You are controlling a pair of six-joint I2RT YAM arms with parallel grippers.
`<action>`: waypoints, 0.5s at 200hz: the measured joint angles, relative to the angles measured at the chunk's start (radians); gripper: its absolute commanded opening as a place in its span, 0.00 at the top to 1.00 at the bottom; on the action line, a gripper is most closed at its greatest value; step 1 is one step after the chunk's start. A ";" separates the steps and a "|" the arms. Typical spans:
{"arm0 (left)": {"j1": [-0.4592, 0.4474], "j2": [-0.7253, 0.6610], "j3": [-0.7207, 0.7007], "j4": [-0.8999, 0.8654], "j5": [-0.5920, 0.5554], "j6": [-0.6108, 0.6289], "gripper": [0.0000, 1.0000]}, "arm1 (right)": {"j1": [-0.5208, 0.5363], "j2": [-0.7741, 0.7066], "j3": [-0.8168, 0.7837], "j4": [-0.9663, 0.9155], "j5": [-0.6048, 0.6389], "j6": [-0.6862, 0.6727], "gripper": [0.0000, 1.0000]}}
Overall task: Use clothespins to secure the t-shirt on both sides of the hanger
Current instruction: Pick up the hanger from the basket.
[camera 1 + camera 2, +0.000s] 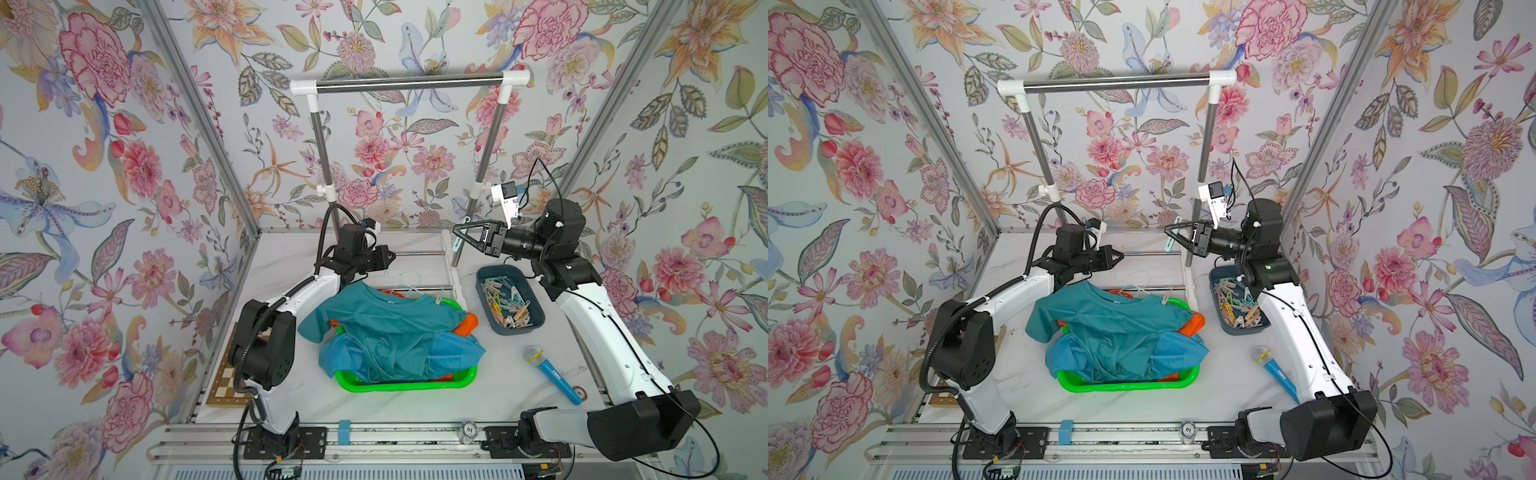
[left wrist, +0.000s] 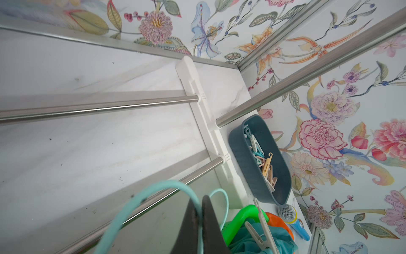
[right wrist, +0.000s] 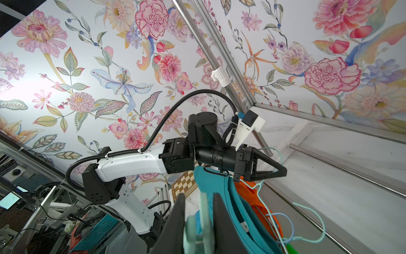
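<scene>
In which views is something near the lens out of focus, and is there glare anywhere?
Left wrist view: the hanger hook and left pincer are blurred. Right wrist view: the clothespin in the right pincer is blurred; glare whitens the wall.

Left arm [image 1: 307, 291]: slopes up from lower left, elbow bent, forearm reaching toward frame centre in both top views. left pincer [image 1: 390, 255] level, pointing right, fingers pressed together on thin teal hanger hook [image 2: 153, 184]. Right arm [image 1: 602, 332]: slants up from lower right, wrist turned left. right pincer [image 1: 456, 230] level, right of centre, nipping mint clothespin [image 3: 203, 211].
</scene>
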 measured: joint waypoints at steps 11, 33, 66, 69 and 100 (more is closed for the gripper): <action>0.000 -0.036 0.000 -0.001 -0.011 -0.001 1.00 | 0.003 0.000 0.000 0.000 0.000 0.000 0.84; 0.000 -0.106 -0.001 -0.001 -0.037 -0.008 1.00 | 0.010 -0.002 0.000 0.000 0.002 0.000 0.84; 0.000 -0.204 -0.003 0.003 -0.086 -0.034 1.00 | 0.023 -0.015 0.000 0.000 0.005 0.003 0.84; 0.000 -0.212 -0.003 0.005 -0.090 -0.035 1.00 | 0.025 -0.018 0.000 -0.001 0.007 0.002 0.84; 0.000 -0.289 -0.003 0.056 -0.139 -0.067 1.00 | 0.071 -0.038 0.034 -0.055 0.048 -0.049 0.83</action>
